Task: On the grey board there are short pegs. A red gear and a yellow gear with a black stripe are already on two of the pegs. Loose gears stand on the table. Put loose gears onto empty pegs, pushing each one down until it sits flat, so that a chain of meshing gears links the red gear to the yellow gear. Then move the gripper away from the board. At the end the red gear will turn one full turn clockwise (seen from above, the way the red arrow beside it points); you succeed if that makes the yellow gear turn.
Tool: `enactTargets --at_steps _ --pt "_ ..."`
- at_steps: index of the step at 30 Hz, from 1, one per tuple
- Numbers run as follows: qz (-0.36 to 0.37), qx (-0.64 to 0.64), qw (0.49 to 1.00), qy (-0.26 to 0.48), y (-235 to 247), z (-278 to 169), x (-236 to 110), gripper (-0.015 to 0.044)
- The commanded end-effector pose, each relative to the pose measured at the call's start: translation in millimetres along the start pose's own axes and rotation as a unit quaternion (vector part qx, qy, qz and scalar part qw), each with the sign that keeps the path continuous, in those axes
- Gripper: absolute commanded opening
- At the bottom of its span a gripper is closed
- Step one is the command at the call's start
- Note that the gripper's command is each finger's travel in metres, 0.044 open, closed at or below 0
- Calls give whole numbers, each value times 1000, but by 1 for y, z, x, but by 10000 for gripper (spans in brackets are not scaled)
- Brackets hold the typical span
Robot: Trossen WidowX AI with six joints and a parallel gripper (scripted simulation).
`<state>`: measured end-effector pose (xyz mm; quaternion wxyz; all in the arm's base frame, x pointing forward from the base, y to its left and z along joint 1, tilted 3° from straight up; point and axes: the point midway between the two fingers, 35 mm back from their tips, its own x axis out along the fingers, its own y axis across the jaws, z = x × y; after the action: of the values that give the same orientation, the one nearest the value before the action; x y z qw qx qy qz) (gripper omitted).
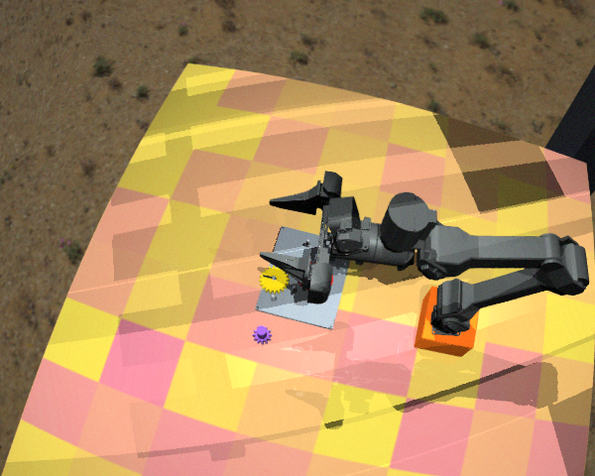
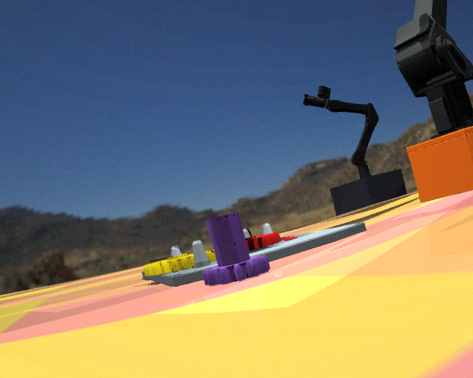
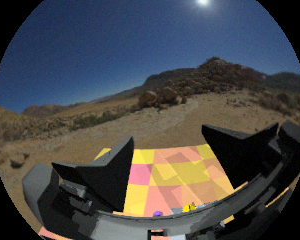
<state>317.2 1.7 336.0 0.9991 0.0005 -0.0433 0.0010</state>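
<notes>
The grey board (image 1: pixel 307 317) (image 2: pixel 330 237) lies on the table, partly hidden under the arm in the top view. The yellow gear (image 1: pixel 277 285) (image 2: pixel 169 265) (image 3: pixel 189 207) with its black stripe sits near one board edge. The red gear (image 2: pixel 269 239) is on the board, almost wholly hidden by the gripper from above. Bare pegs show, one beside the yellow gear (image 2: pixel 199 253) and one beyond the red gear. A purple loose gear (image 1: pixel 261 335) (image 2: pixel 228 244) (image 3: pixel 158 213) with a tall hub stands upright on the table beside the board. My gripper (image 1: pixel 265 227) (image 3: pixel 169 134) is wide open and empty, raised above the board.
The arm's orange base block (image 1: pixel 443 344) (image 2: pixel 445 171) stands right of the board. A second dark arm on a dark block (image 2: pixel 366 190) stands in the background of the exterior view. The table (image 1: pixel 205 389) has a pink and yellow checked top with shadows across it.
</notes>
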Motion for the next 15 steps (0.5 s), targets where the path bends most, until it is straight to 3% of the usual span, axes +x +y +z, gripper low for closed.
enactTargets --at_steps 1,8,15 --pt "1 4 1000 6 0 -2 2 426" --pt "-11 137 965 222 15 -80 51 440" --pt "-92 251 858 439 32 -174 68 440"
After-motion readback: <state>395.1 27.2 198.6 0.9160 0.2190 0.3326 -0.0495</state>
